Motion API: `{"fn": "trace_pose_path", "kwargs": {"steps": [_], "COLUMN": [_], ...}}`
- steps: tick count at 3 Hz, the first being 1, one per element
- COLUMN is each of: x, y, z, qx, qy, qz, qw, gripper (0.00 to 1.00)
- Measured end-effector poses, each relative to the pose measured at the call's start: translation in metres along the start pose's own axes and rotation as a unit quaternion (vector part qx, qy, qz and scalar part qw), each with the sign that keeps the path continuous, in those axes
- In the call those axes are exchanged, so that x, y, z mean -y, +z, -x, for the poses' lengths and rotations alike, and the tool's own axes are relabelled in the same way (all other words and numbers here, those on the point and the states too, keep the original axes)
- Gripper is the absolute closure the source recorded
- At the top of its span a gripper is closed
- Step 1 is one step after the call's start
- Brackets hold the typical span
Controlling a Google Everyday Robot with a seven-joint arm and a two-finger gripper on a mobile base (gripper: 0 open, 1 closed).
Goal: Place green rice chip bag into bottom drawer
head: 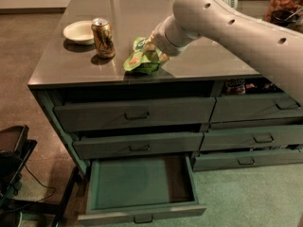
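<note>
The green rice chip bag [140, 60] sits near the front edge of the grey countertop [123, 4], tilted up on its right side. My gripper [154, 50] comes in from the right at the end of the pale arm [227, 27] and is closing on the bag's upper right part. Its fingers are partly buried in the bag. The bottom drawer [142, 182] of the left stack is pulled wide open below, showing its teal-green inside with nothing in it. It lies straight beneath the bag and nearer to the camera.
A gold soda can [103, 38] and a white bowl [79, 31] stand left of the bag. The two drawers above the open one [135, 113] are slightly ajar. The right-hand stack [255, 138] is near shut. A jar [284, 6] stands back right. Dark equipment [12, 164] stands at floor left.
</note>
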State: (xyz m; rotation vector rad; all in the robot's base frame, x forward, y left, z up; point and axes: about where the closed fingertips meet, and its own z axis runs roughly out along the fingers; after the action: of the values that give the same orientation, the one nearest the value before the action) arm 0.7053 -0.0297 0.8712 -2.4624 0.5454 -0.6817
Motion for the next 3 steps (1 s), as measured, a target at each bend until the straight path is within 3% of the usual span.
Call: {"fn": "trace_pose_path", "kwargs": {"steps": [1,3], "x": [0.005,-0.005], "y": [-0.004,-0.053], "z": [0.006,0.043], "qx": [0.006,0.041], "qy": [-0.012,-0.048], "qz": [0.003,0.053], "qw": [0.9999,0.9966], "gripper": [1.00,1.00]}}
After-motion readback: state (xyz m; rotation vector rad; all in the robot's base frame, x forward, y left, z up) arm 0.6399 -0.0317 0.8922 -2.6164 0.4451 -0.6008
